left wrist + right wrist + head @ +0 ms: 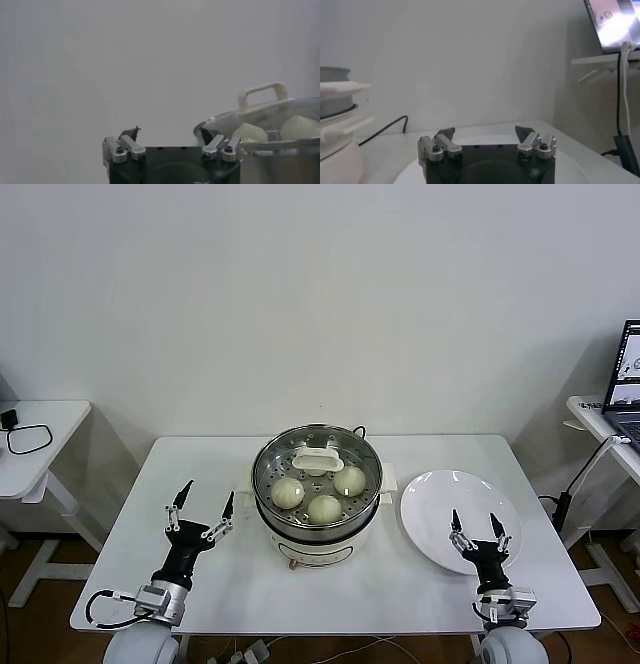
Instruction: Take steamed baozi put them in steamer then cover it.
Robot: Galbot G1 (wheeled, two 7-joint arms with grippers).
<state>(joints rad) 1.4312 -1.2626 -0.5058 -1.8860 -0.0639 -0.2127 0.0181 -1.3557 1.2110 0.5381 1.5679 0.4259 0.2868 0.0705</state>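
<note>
No legible text, labels, numbers anywhere.

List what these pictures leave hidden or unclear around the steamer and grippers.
- Fourth baozi: head view shows it only in part; the cover handle hides the rear of the steamer.
- Steamer base: cut off in both wrist views.
- Plate: right gripper hides its near part.
- Left gripper: open, empty.

Cream-white round steamed baozi (288, 492) sit in the shiny silver stainless-steel steamer (266, 484) on its white base, under the clear glass cover (317, 467) with a cream-white handle. A plain white round plate (430, 504) rests on a white table (150, 534).
</note>
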